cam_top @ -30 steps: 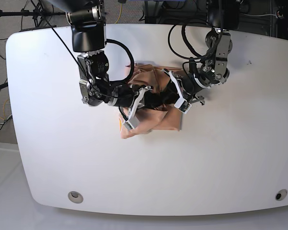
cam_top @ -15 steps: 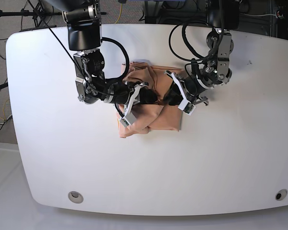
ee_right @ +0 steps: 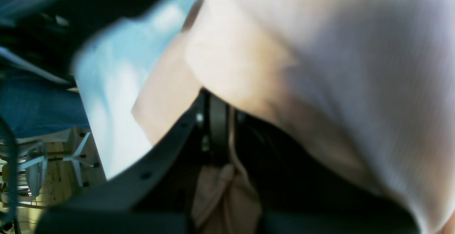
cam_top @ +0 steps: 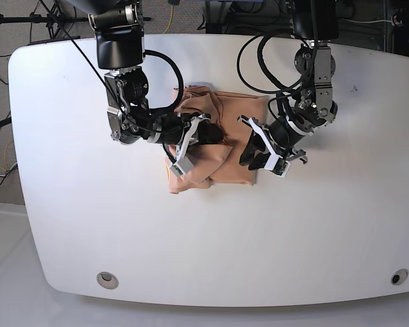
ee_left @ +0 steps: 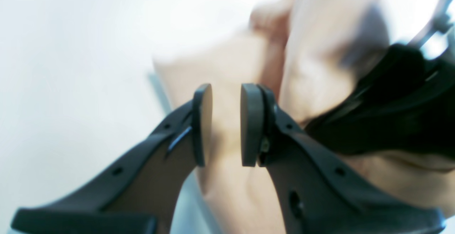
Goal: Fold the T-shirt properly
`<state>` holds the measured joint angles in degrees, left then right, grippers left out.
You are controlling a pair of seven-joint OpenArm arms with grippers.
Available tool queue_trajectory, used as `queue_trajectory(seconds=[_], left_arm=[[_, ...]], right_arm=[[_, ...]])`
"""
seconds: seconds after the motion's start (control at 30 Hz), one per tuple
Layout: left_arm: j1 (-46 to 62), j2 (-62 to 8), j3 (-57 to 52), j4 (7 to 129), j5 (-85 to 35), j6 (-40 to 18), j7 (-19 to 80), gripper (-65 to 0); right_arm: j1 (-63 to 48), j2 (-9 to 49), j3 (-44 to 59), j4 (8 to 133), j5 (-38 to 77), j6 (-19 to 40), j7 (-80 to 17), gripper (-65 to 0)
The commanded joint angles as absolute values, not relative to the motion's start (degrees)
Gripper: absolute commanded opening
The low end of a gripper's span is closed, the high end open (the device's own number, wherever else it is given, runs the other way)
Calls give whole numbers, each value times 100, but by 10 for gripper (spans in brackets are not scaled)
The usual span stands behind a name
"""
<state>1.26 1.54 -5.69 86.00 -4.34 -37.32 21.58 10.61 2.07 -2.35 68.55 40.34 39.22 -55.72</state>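
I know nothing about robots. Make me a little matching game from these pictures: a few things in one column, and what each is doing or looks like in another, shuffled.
Things:
1. left hand
2. right hand
3. wrinkled peach cotton T-shirt
4. white rounded table

States:
A. pinching a fold of cloth
B. lying bunched between the two arms
C. fingers apart, holding nothing
D. bare and glossy toward the camera

Pairs: 1-C, 2-A, 3-B, 4-D

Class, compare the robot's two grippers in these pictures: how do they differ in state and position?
The left gripper has a gap between its fingers and holds nothing; the right gripper is shut on the T-shirt. The left one sits at the shirt's edge; the right one is over its middle. Both have dark fingers.
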Motion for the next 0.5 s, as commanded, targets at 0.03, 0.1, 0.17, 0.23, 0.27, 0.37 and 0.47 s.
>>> queue_trajectory(seconds=[0.03,0.1,0.17,0.23,0.27,0.37,0.47], left_arm=[[48,127,-813,8954,-523,-3688,2035,-523],[48,127,-971,9015,-514,-3688,2044,-523],[48,101,-1138,9042,-505,-3688,2149,-523],[40,84,-1253,9042,-505,-3697,2264,-523],[31,75,-1349,9033,-505,-3705,2325,-523],[22,-22,-1657,9033,-505,-3723,2422,-523],[31,-163,-1868,9024,-523,-3732,2431,-523]], right_arm=[[1174,198,-233,7108,4163,3987,-5596,-650],[1165,180,-242,7275,4136,3978,-5710,-650],[1165,171,-251,7433,4136,3978,-5824,-650],[1165,171,-330,7582,4154,3978,-5877,-650],[1174,171,-391,7670,4154,3969,-5895,-650],[1182,171,-576,7793,4154,3969,-5912,-639],[1200,171,-769,7820,4154,3969,-5912,-571]])
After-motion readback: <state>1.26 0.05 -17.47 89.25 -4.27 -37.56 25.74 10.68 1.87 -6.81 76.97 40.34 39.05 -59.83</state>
